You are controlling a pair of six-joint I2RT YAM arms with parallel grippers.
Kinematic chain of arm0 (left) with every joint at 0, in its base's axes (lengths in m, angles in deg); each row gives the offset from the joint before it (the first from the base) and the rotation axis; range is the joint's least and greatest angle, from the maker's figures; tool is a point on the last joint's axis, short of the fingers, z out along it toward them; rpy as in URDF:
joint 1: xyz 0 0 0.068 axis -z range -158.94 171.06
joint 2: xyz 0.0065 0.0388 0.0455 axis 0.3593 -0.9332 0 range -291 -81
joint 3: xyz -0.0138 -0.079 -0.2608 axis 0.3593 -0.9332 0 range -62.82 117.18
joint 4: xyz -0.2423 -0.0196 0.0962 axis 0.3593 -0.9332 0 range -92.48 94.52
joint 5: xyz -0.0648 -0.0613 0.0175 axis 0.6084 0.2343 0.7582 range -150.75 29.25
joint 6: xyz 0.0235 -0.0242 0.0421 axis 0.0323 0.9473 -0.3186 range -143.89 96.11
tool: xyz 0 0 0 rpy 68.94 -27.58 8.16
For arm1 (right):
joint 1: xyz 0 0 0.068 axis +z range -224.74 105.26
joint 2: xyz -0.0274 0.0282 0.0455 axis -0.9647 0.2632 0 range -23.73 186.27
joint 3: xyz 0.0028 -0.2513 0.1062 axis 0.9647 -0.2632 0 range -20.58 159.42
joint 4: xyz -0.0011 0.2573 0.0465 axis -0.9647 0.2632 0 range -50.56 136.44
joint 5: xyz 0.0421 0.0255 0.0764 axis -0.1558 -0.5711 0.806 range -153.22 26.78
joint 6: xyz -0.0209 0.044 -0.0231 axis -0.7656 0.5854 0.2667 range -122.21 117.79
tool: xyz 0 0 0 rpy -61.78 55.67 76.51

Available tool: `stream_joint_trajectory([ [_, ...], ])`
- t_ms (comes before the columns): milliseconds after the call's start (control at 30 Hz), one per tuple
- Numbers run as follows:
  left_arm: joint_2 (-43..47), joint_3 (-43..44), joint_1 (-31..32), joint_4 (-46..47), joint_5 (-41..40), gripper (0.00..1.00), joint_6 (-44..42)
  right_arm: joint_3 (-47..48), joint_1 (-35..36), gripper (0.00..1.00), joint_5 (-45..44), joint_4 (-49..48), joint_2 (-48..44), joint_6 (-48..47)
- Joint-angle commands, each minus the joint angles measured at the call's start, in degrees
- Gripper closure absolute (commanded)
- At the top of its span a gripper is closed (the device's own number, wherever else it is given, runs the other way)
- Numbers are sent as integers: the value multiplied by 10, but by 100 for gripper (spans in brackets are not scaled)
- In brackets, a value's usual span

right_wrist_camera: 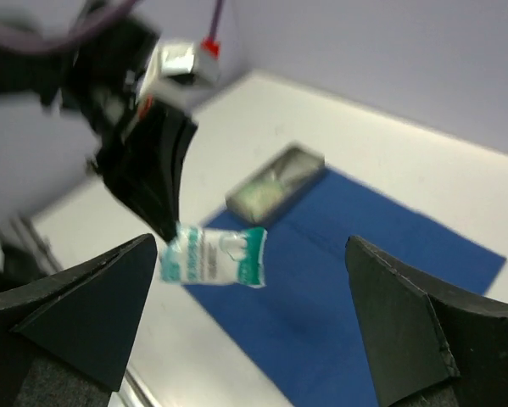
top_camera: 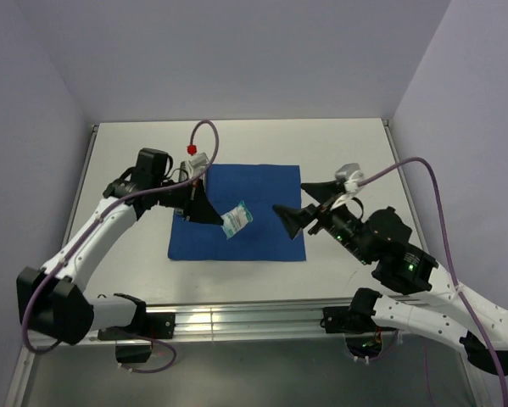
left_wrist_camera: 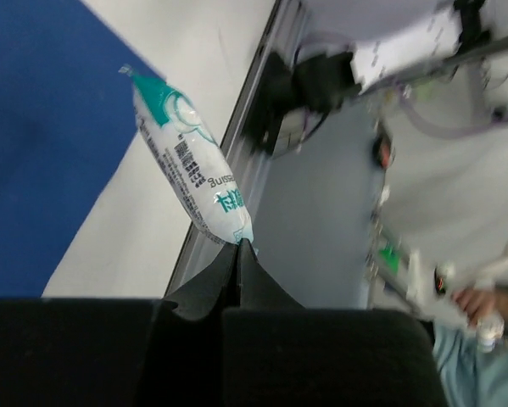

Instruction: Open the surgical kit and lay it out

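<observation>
Left claw (left_wrist_camera: 241, 254) pinches the packet (left_wrist_camera: 190, 165); right claw (right_wrist_camera: 251, 244) gapes wide.

White table (top_camera: 338, 144), walls on three sides. Blue cloth (top_camera: 262, 182) spread flat at centre, directly on surface. Metal rail (top_camera: 254, 318) along near edge.

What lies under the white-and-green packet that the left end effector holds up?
Flat royal-blue cloth wrap, bare there in the top view. The white-and-green packet hangs from the left end effector; anything beneath the cloth is hidden.
</observation>
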Motion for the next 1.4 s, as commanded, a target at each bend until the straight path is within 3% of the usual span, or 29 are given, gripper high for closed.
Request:
stream_joint_trajectory([
  [0, -49, 53, 17, -235, 65, 100, -253, 12, 17, 0, 54, 161, 45, -85],
  [167, -99, 68, 50, -330, 99, 100, -356, 30, 106, 0, 62, 215, 130, -165],
  [467, -112, 52, 90, -314, 118, 100, -319, 74, 176, 0, 112, 246, 198, -249],
  [833, -127, 58, 108, -314, 139, 100, -298, 78, 197, 0, 171, 234, 238, -310],
  [1367, -121, 54, 109, -314, 169, 100, -293, 73, 209, 6, 129, 192, 277, -335],
])
